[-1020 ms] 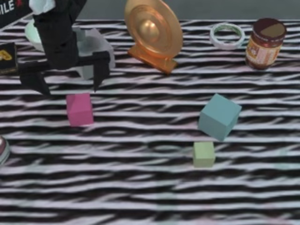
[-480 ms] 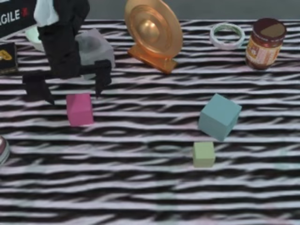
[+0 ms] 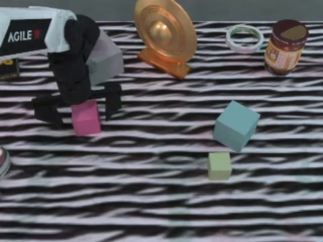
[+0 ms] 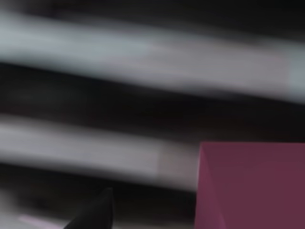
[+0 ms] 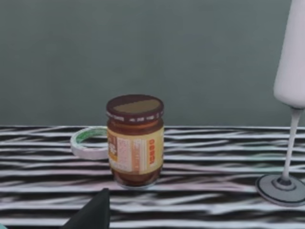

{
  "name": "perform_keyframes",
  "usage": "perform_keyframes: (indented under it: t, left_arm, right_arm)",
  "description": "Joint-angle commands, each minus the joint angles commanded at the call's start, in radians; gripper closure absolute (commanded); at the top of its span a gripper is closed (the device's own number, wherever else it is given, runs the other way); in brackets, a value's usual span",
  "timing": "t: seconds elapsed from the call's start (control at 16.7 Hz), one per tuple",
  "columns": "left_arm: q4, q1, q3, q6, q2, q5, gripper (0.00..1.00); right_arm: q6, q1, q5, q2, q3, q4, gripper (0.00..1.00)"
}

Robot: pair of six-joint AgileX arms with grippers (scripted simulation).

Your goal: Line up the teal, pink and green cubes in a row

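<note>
While the pink cube [image 3: 85,117] sits on the striped cloth at the table's left, we've brought our left gripper [image 3: 78,107] down and toward it: a second ago the fingers hung behind the cube, near the grey block [image 3: 103,55]; now they straddle it, one finger on each side, spread wide and not touching it. From above, the cube lies between the fingers, a bit nearer the right-hand one. Left wrist view agrees: cube face [image 4: 250,186] close up, one fingertip [image 4: 95,212] off to its side with cloth between. So the approach looks nearly done; we'd judge the next step is closing on the cube, maybe after dropping a little lower.

Teal cube [image 3: 235,125] and green cube [image 3: 219,166] are well apart from pink, over on the right half, green just in front of teal; neither has moved. No row yet.

Right arm is out of the top view, parked; its wrist camera faces the jar [image 5: 135,140] and tape roll [image 5: 90,141], and we can't tell its finger state.
</note>
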Motion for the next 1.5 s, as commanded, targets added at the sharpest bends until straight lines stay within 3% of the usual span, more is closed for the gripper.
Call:
perform_keyframes:
  t: [0.12, 0.9, 1.5]
  left_arm:
    - [0.0, 0.0, 0.0, 0.0, 0.0, 0.0, 0.0]
    - [0.0, 0.0, 0.0, 0.0, 0.0, 0.0, 0.98]
    - [-0.014, 0.0, 0.007, 0.005, -0.024, -0.007, 1.0]
  right_arm:
    - [0.0, 0.0, 0.0, 0.0, 0.0, 0.0, 0.0]
    - [0.0, 0.0, 0.0, 0.0, 0.0, 0.0, 0.0]
    - [0.0, 0.0, 0.0, 0.0, 0.0, 0.0, 0.0]
